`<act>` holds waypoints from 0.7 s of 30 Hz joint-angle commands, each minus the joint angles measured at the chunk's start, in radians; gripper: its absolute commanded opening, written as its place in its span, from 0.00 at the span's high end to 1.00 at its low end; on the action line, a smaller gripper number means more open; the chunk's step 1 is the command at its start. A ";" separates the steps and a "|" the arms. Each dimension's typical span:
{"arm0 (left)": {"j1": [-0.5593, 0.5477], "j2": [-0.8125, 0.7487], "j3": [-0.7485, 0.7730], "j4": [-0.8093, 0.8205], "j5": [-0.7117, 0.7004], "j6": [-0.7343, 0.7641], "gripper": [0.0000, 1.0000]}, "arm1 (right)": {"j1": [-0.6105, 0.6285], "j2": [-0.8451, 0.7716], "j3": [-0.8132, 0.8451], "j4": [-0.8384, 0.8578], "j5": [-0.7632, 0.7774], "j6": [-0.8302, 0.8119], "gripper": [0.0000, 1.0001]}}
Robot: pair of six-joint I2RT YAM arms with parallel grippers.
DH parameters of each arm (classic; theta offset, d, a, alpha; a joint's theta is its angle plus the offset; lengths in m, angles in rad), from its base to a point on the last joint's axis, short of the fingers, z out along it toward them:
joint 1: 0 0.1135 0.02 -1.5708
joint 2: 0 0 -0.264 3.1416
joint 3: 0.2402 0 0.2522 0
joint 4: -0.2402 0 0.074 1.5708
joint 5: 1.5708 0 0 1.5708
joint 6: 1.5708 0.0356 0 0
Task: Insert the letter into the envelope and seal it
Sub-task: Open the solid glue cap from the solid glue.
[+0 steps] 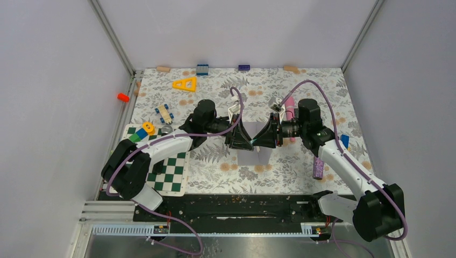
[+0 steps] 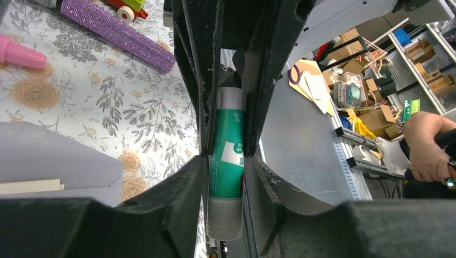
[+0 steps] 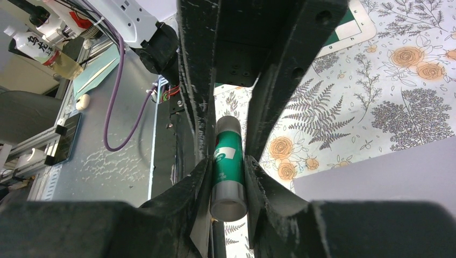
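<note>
Top external view: the left gripper (image 1: 246, 141) and right gripper (image 1: 267, 137) are meeting tip to tip directly above the grey envelope (image 1: 253, 157), the right clamping one end of a green glue stick (image 2: 226, 161) while the left opens to let it go. The envelope is lying flat on the floral table (image 1: 301, 91), with a tan strip of the letter (image 2: 29, 186) showing against its grey paper.

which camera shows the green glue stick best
Left wrist: the glue stick shows full length, green body and grey ends. Right wrist sees it foreshortened, end toward the lens. Top view shows only a teal sliver.
</note>
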 commanded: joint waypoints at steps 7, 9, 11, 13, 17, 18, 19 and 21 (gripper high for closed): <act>0.029 -0.025 -0.007 0.043 0.003 0.021 0.31 | -0.005 0.002 0.040 0.002 -0.010 0.045 1.00; 0.039 -0.034 -0.009 0.035 0.002 0.028 0.23 | -0.014 0.000 0.041 0.002 -0.006 0.050 1.00; 0.053 -0.045 -0.009 0.009 -0.002 0.051 0.18 | -0.025 -0.002 0.043 0.002 -0.003 0.054 1.00; 0.062 -0.052 -0.012 -0.014 -0.006 0.075 0.15 | -0.036 -0.001 0.043 0.002 -0.003 0.062 1.00; 0.070 -0.055 -0.019 -0.024 -0.008 0.095 0.15 | -0.050 -0.005 0.044 0.002 -0.004 0.070 1.00; 0.070 -0.055 -0.020 -0.023 -0.006 0.096 0.16 | -0.051 -0.003 0.044 0.002 -0.006 0.071 1.00; 0.070 -0.053 -0.018 -0.022 -0.004 0.094 0.17 | -0.052 -0.003 0.045 0.002 -0.007 0.073 1.00; 0.070 -0.054 -0.017 -0.019 0.001 0.092 0.21 | -0.053 0.002 0.044 0.002 -0.011 0.077 1.00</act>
